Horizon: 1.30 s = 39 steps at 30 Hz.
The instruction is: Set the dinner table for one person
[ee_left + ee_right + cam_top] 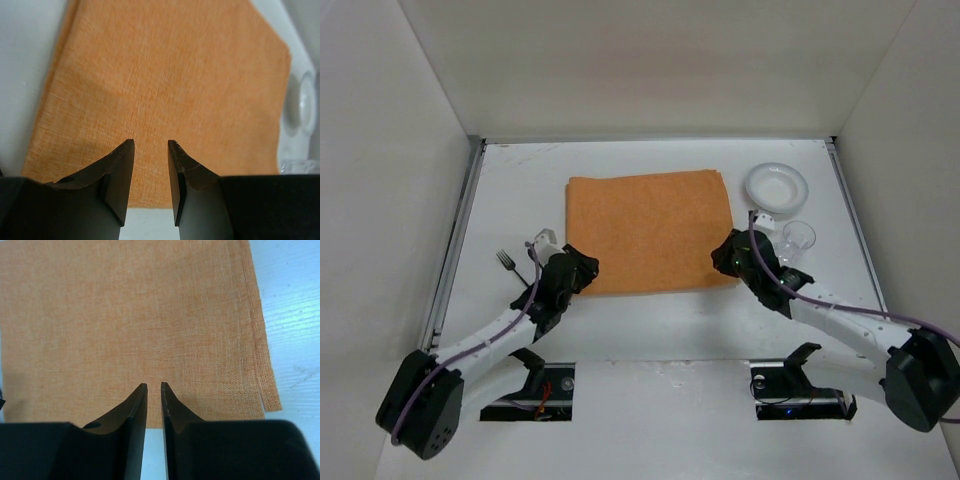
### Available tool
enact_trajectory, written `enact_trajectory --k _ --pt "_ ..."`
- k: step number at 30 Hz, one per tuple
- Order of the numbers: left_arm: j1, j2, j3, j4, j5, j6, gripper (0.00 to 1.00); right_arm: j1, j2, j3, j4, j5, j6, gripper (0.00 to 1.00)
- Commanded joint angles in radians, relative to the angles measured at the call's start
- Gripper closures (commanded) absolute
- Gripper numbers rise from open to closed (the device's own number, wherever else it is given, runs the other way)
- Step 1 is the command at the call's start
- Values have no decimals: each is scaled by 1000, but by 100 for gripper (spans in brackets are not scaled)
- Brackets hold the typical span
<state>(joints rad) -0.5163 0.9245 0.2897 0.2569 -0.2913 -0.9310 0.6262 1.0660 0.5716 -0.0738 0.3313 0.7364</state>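
The orange cloth mat (650, 232) lies flat in the middle of the white dinner table (650, 330). My left gripper (585, 268) hovers at the mat's near left corner, open a little with nothing between its fingers. In the left wrist view (150, 142) the mat (165, 75) fills the frame. My right gripper (723, 255) is at the mat's near right corner. In the right wrist view (154, 385) its fingers stand a narrow gap apart over the mat's (130, 315) near edge and hold nothing.
A fork (508, 264) lies on the table left of the left gripper. A white bowl (776, 187) sits at the back right, and a clear cup (799, 238) stands just in front of it, close to the right arm. Metal rails (455, 240) line the table's sides.
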Motion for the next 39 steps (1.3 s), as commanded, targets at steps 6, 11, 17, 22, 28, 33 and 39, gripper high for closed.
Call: enact_trajectory --k 6,11,17,22,28,33,39 --pt "-118 114 37 107 -150 52 70 2 146 -88 60 41 184 85" --pt "-126 129 32 15 -195 58 71 3 190 -108 48 46 221 79" --pt "-172 70 78 -38 -301 147 69 8 40 -10 -15 103 149 54" --pt "-214 86 169 86 -325 279 65 -61 -55 152 14 112 -14 47" --pt "-247 184 186 301 -286 386 60 -372 26 342 81 -13 -101 100" --pt "-245 229 129 444 -275 458 58 -640 190 424 137 -101 -55 92" --pt "-248 247 85 505 -267 477 57 -871 515 516 193 -217 -34 59"
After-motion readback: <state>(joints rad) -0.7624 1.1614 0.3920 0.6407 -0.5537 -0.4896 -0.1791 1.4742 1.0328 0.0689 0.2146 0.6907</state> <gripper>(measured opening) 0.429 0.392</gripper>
